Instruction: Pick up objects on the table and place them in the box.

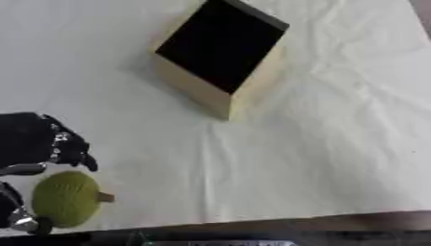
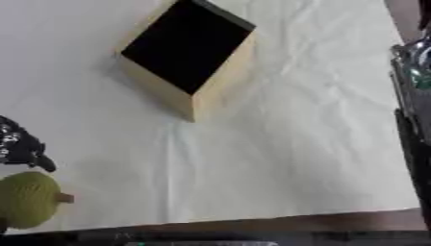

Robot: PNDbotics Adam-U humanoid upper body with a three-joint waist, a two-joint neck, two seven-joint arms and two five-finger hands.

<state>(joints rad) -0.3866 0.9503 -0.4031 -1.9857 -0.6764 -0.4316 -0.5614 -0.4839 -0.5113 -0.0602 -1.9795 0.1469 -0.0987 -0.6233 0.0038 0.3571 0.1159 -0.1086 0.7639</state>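
The left hand (image 1: 38, 144) was positioned at the lower left of the table, with its fingers open beside a yellow-green round fruit (image 1: 66, 198); whether full contact had been made could not be confirmed, as the view there was soft. A short brown stem (image 1: 104, 196) was seen projecting from the fruit toward the right. The fruit lay near the front edge of the white tablecloth (image 1: 320, 158), well apart from the wooden box (image 1: 221, 57), which stood open and dark inside at the upper centre. The fruit was judged light, rigid and prone to rolling; a hold across its widest part, not the stem, was advised. The right arm (image 2: 412, 96) was visible at the right edge only; its hand was not shown.
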